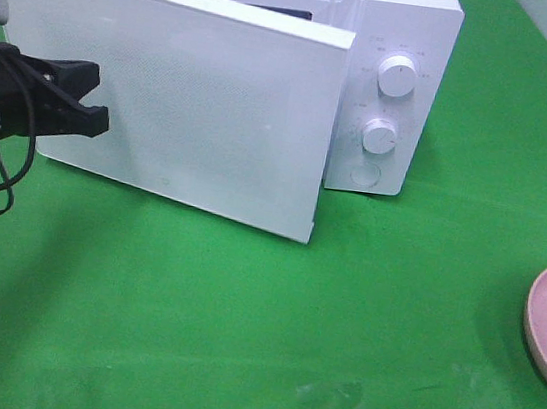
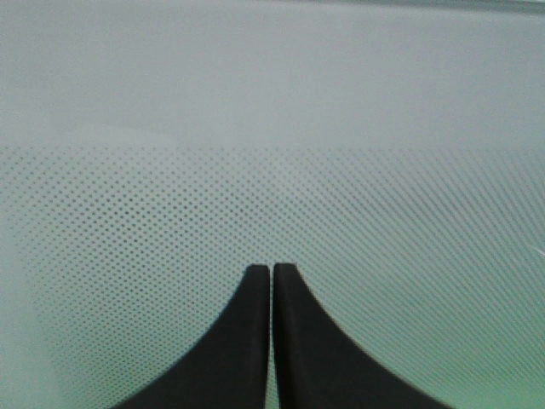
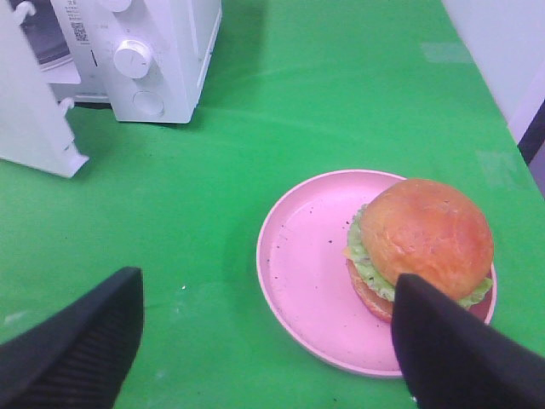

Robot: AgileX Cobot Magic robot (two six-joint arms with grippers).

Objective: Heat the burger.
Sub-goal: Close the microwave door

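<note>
Burger (image 3: 419, 247) lies on plate (image 3: 294, 264) just below wide-open, empty right hand (image 3: 264, 341); left hand (image 2: 272, 274), closed empty, faces microwave door (image 1: 181, 102).

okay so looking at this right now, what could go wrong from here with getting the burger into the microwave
1. The door is only partly open, with the shut left gripper at its face; it may block the way in.
2. The burger sits near the plate's edge, so the open right gripper could tip the plate when grasping.
</note>
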